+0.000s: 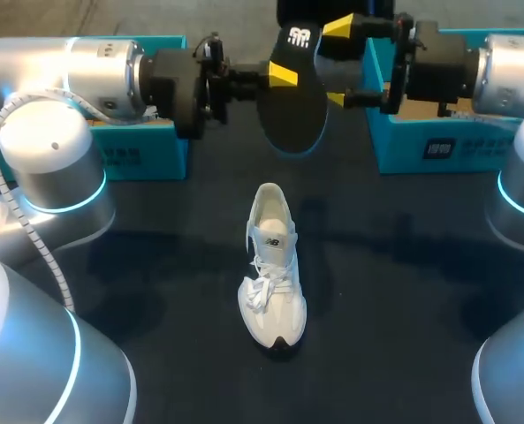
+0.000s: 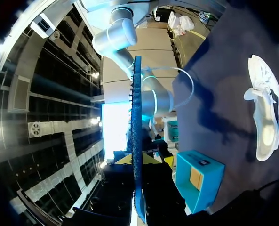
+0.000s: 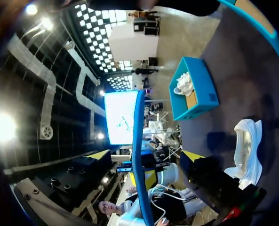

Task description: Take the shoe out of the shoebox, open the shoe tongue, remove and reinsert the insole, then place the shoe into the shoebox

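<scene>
Insole (image 1: pixel 292 106) dark, off the table (image 1: pixel 403 291), held in the air over the far edge's middle, between the two arms. In the head view its broad face shows. In both wrist views it is edge-on, a thin blue-rimmed blade (image 2: pixel 137 141) (image 3: pixel 138 141). Left gripper (image 1: pixel 284 75), in from the left side, pinches the insole. In its own wrist view the yellow tips sit tight on either face of it (image 2: pixel 137 162). Right gripper (image 1: pixel 343 62), in from the right side, jaws spread wide. One yellow tip is above the insole's far end, the other lower down. Right wrist view shows the insole running between the fingers with a gap on each side (image 3: pixel 146 155), and the left gripper (image 3: pixel 144 172) beyond, clamped on it. White shoe (image 1: pixel 273 265) stands on its sole mid-table, toe toward the near edge, heel toward the far edge, laces loose and splayed, well apart from both grippers; also seen from each wrist (image 2: pixel 264 108) (image 3: pixel 247 150). Left teal shoebox (image 1: pixel 138 150) at the far left corner, open; right wrist view shows a second white shoe (image 3: pixel 183 84) inside it (image 3: pixel 200 101). Right teal shoebox (image 1: pixel 438 146) at the far right corner, open, brown inside (image 2: pixel 200 179).
</scene>
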